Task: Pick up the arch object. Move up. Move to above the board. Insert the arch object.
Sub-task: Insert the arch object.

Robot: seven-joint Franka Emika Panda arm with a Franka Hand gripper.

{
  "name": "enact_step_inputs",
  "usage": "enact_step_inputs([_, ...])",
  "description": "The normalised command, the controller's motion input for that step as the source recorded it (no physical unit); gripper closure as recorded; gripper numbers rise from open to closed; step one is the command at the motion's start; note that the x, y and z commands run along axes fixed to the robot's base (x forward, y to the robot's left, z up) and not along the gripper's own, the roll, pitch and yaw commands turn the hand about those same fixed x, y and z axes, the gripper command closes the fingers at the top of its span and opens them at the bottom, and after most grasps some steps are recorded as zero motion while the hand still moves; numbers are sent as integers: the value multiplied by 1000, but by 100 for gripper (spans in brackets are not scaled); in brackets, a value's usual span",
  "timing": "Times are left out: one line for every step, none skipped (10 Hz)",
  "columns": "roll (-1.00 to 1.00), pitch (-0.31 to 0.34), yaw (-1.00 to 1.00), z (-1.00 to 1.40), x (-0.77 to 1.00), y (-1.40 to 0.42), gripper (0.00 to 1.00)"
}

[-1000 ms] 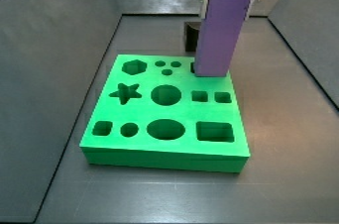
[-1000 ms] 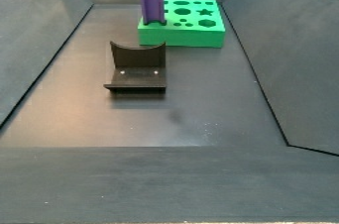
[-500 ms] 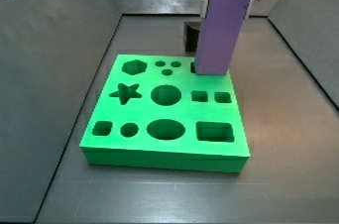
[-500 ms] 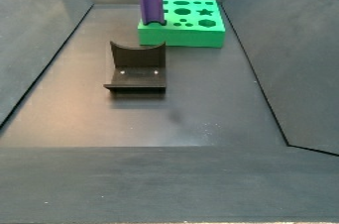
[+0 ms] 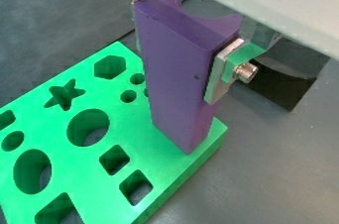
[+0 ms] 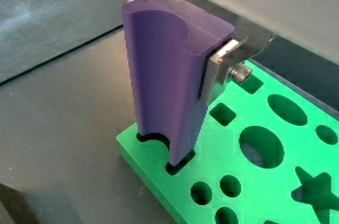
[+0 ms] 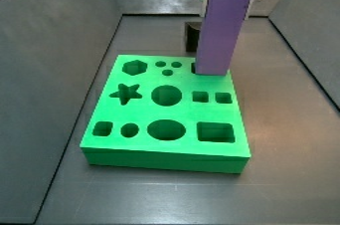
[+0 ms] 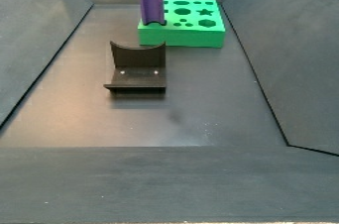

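Nothing has shifted that we can make out since the frame a second earlier: the arch object [image 7: 221,30] stands at the same height, upright, its foot at the board's [image 7: 133,149] far corner. In a wrist view its lower end [image 6: 166,139] sits still on top of the board at the arch-shaped cutout at that corner, and all of its length is above the board. The gripper [image 5: 179,22] is above the board, at the column's upper part, its silver fingers [image 5: 227,64] pinching the purple sides.

We judge the insert step to be in hand, begun but not finished. Next we would press straight down, keeping the column plumb so it does not bind on the hole's walls, and only then let the jaws spread.

We count one arch object, one board and one gripper. Beyond the board in a side view stands one fixture [image 8: 135,67], well apart from the column.
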Motion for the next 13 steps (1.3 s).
enact_step_inputs([0,0,-103,-160,-157,31,100])
enact_step_inputs([0,0,-11,-169,-131,109,100])
enact_step_inputs([0,0,0,-131,-69,20,100])
enact_step_inputs([0,-76,0,-49,0,0,100])
enact_step_inputs([0,-36,0,-100,0,0,100])
enact_step_inputs([0,-19,-131,-131,40,0,100])
enact_step_inputs([0,-27,-163,-109,37,0,100])
enact_step_inputs([0,-46,-97,-66,126,0,100])
enact_step_inputs([0,-16,-229,-123,189,0,100])
enact_step_inputs([29,0,-263,-177,106,0,100])
enact_step_inputs([0,0,-220,-163,100,0,100])
enact_step_inputs([0,0,-106,-160,0,23,100])
enact_step_inputs([0,0,-83,-169,-23,43,100])
